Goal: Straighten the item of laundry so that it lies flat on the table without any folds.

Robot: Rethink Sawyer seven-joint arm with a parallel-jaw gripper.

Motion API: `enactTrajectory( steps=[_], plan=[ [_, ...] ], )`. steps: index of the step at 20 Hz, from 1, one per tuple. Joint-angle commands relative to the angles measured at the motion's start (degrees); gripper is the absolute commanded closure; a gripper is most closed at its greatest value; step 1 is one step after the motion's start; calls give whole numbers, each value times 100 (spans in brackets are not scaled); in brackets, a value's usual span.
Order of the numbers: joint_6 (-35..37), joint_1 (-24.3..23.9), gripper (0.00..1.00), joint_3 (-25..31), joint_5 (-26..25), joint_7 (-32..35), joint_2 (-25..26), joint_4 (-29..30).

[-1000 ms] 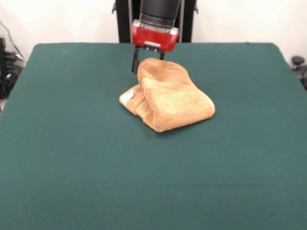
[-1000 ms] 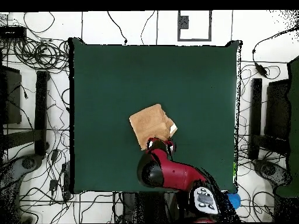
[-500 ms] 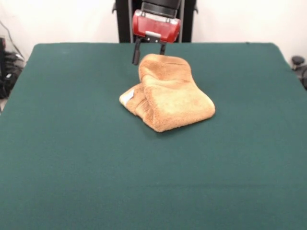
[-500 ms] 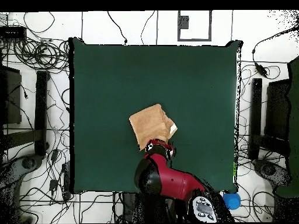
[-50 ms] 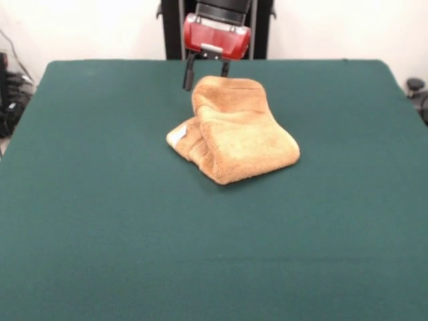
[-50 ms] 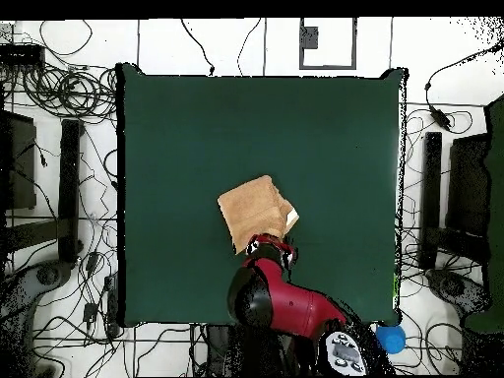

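The item of laundry (image 5: 234,137) is a golden-tan towel lying bunched and folded over itself a little beyond the middle of the dark green table (image 5: 100,221). A white tag shows at its left corner. Its far fold stands up as a hump under my gripper (image 5: 207,81). One dark finger (image 5: 188,75) shows just left of that fold, and the other meets the towel's top edge. The gripper is open at the raised fold. In the overhead view the towel (image 6: 256,210) lies just beyond the gripper (image 6: 271,246), whose red arm covers the towel's near edge.
Green cloth stretches wide on every side of the towel. Off the table (image 6: 325,128), the floor carries cables and black stands (image 6: 69,187) along both sides.
The gripper has risen a little over the last second, and the towel's far fold has come up slightly with it. The rest of the towel has not shifted.
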Motion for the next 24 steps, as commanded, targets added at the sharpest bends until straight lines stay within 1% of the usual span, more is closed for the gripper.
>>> enactTrajectory(
  steps=[1,4,6,10,12,16,21,24],
  plan=[
    [-22,-147,0,415,347,1015,321,-724],
    [170,-145,0,356,461,833,490,-1127],
    [353,-230,0,351,457,689,537,-1411],
    [798,-522,0,481,292,356,691,-2098],
    [995,-629,0,559,249,288,774,-2341],
    [1115,-642,0,516,201,311,853,-2579],
    [963,-497,0,298,260,572,828,-2572],
    [1022,-370,0,148,305,618,762,-2603]
  ],
)
